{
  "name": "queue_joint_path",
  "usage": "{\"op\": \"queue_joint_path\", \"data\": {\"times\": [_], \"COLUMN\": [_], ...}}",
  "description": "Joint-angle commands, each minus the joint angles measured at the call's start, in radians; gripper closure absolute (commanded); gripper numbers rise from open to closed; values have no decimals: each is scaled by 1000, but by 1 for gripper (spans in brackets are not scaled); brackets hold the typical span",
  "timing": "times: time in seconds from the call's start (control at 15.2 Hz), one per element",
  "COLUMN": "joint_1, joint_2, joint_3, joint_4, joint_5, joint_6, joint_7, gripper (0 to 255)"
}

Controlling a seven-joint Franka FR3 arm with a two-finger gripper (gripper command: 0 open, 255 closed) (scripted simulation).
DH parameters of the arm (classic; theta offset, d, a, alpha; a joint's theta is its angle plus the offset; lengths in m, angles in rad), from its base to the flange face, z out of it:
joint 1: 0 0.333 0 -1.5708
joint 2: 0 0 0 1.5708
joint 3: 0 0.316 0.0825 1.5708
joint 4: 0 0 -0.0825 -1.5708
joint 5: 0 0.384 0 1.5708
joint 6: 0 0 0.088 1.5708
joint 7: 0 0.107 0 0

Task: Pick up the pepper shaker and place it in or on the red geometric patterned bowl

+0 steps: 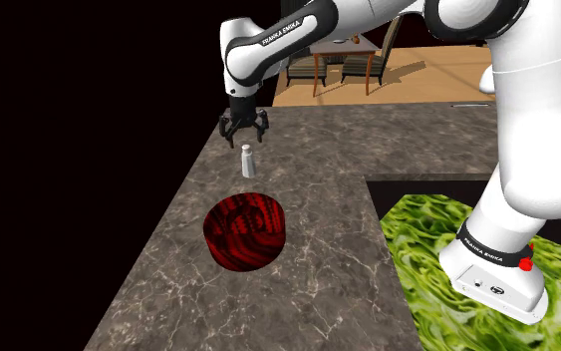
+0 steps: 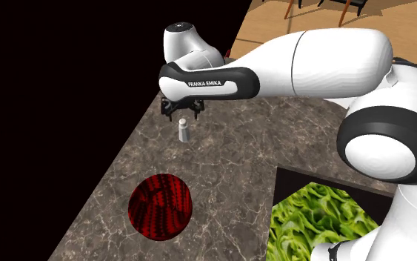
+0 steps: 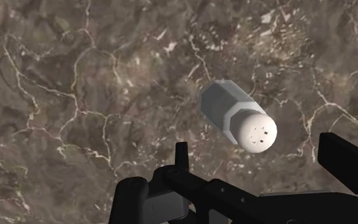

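Gripper (image 1: 244,128) is open: fingers (image 3: 130,197) stand apart, nothing between the pads, hovering just above the pepper shaker (image 1: 248,161). The shaker stands upright on the marble counter (image 1: 328,150) directly under the gripper, untouched. In the wrist view its white perforated cap faces up at the camera, roughly between the two finger lines but a bit nearer one finger than the other. Judgement: the step in hand is the descent to grasp. To do it well, trim that lateral offset first so the cap is centred, then go straight down. Keep the jaws wide until the pads are past the cap and alongside the faceted grey body, and close there, not on the cap. It's a tall, narrow thing, so one pad landing early will likely tip or skate it. Stop short of the counter so the fingertips don't hit the marble. The red patterned bowl (image 1: 244,232) sits on the same counter, well apart from the gripper, beyond the shaker toward the end where the stand (image 1: 427,239) is, with nothing else between them. Once gripped, lift enough to clear the bowl's rim before traversing back, and release low over the bowl's middle. The arm (image 1: 298,35) comes in from the stand side, so that move is a retraction and reach shouldn't be an issue.
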Motion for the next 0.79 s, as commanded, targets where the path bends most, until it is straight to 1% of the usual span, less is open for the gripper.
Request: {"op": "queue_joint_path", "data": {"times": [0.0,0.13,0.59,0.66,0.73], "joint_1": [2,4,4,4,4], "joint_2": [12,20,21,21,21], "joint_3": [-1,-2,-2,-2,-2], "joint_4": [-9,-19,-18,-18,-18], "joint_5": [-3,-4,-4,-4,-4], "joint_6": [22,39,39,39,39], "joint_7": [2,4,4,4,4], "gripper": [0,0,0,255,255]}}
